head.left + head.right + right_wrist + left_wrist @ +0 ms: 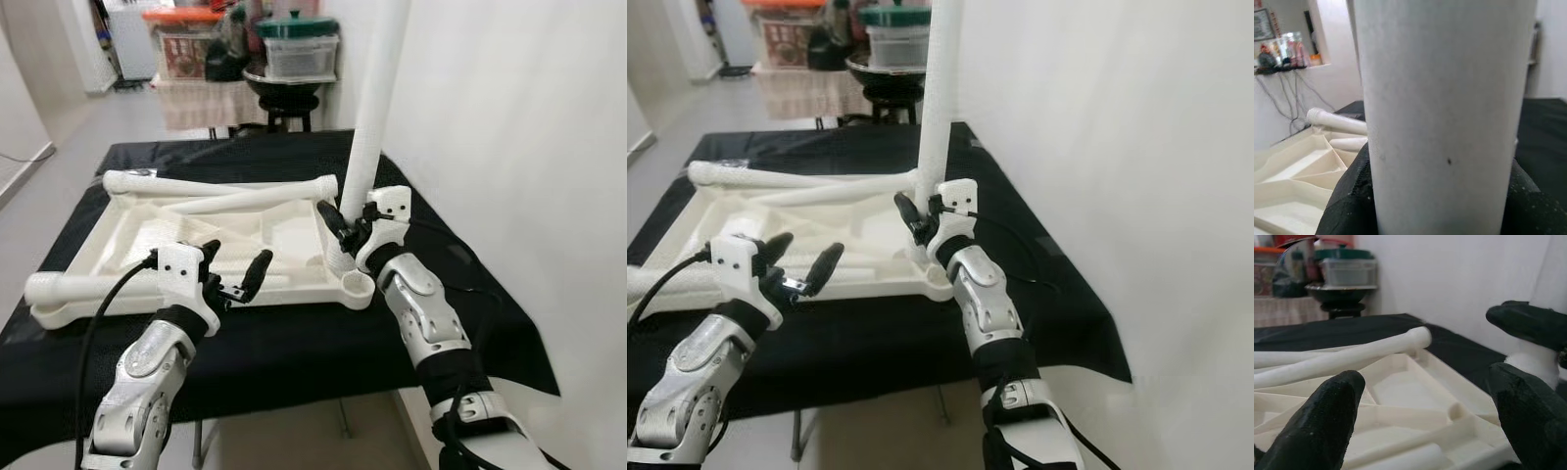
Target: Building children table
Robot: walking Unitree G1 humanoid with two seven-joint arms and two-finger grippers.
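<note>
A white plastic tabletop [127, 230] lies upside down on a table under a black cloth [294, 352]. One white table leg [377, 98] stands upright at the tabletop's near right corner, and my right gripper [348, 223] is shut on its lower end; the leg [1444, 117] sits between the black fingers [1344, 205]. Two more white legs [225, 186] lie across the far side of the tabletop. My left gripper [235, 269] hovers open above the tabletop's near edge, holding nothing. Its fingers [1317, 426] frame the ribbed underside [1415, 396].
Another white leg [69, 289] lies along the tabletop's near left edge. An empty corner socket [359, 286] sits by the upright leg. A white wall [509, 147] stands close on the right. Behind the table are a stool and a cluttered side table with containers [294, 49].
</note>
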